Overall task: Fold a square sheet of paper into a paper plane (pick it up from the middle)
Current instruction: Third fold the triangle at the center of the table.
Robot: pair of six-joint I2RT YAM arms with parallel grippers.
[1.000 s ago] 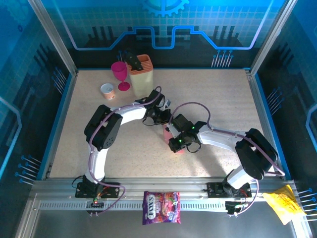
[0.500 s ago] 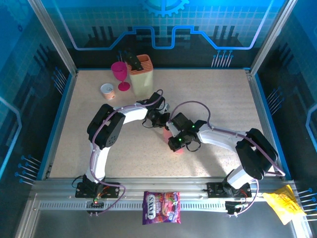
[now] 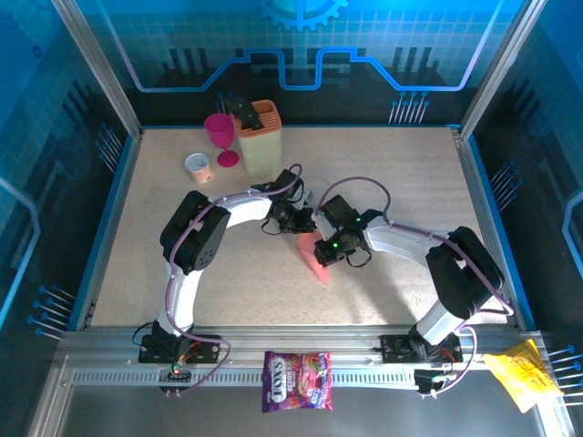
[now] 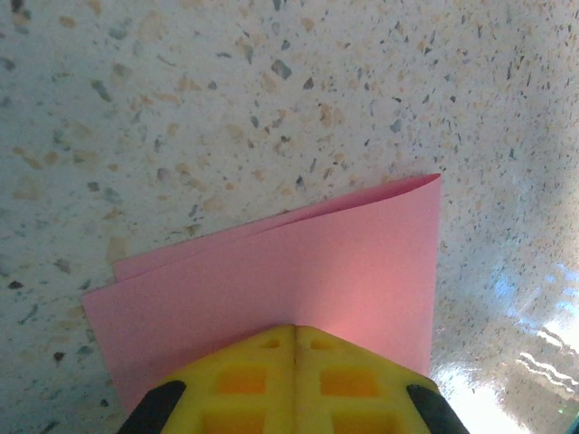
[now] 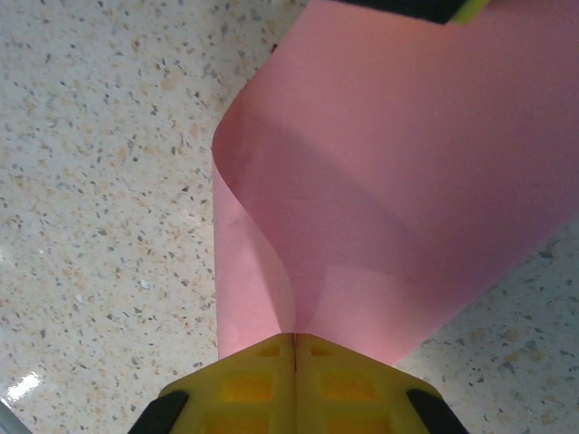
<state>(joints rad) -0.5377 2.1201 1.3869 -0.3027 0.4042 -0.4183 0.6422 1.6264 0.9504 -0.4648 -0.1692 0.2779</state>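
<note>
Speckled tabletop [image 3: 410,182], centre: square sheet of paper [image 3: 314,257] doubled over loosely, uncreased. Left tool [image 4: 294,333] at its 11 o'clock, right tool [image 5: 294,342] at 2 o'clock, both clamped on it. Early stage; nose and wing folds left.

Robot lab test cell: aluminium-profile frame [image 3: 273,339], blue circuit-print wall panels [image 3: 301,45], speckled worktop [image 3: 410,182]

The speckled beige table [image 3: 410,182] carries a beige knife block [image 3: 259,141], a magenta goblet [image 3: 219,137] and a small cup [image 3: 199,167], clustered far left. A folded pink-red sheet of paper [image 3: 314,255] sits near its middle. On the front metal ledge [image 3: 118,401] lie a purple candy bag [image 3: 297,381] and a yellow wrapper [image 3: 521,375].
</note>
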